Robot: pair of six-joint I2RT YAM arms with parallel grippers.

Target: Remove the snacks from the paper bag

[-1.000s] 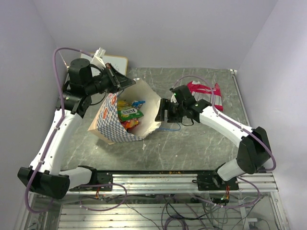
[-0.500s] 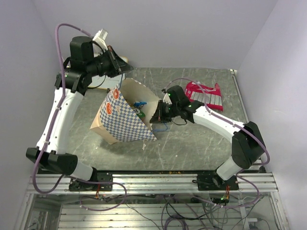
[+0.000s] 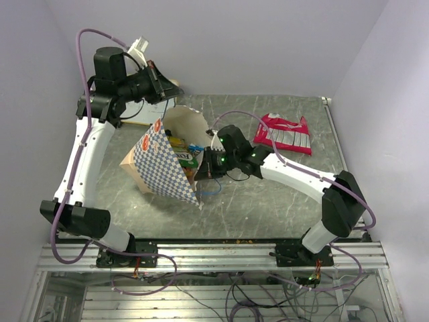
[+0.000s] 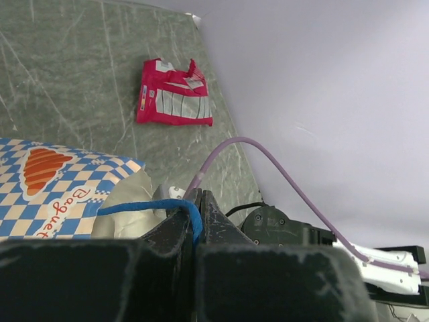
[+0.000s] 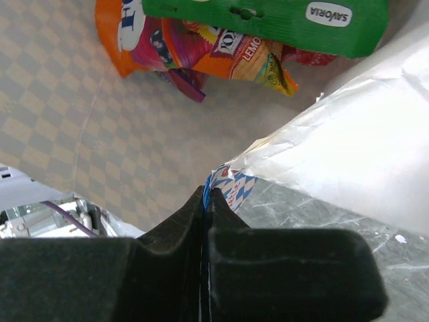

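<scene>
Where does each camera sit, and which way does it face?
Top external: fixed above and behind the arms, looking down; both arms show around the paper bag.
Left wrist: on the left end effector, facing a red packet; its fingers show.
Right wrist: on the right end effector, facing into the bag at a green packet; its fingers show.
Shared: top and left wrist both see the red packet.

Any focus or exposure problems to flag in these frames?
Top external: evenly lit and sharp, the paper bag crisply defined. Left wrist: the left gripper is a dark foreground blur, while the red packet is sharp. Right wrist: the right gripper is blurred, the green packet print is legible, and the bag's white paper is nearly blown out.
</scene>
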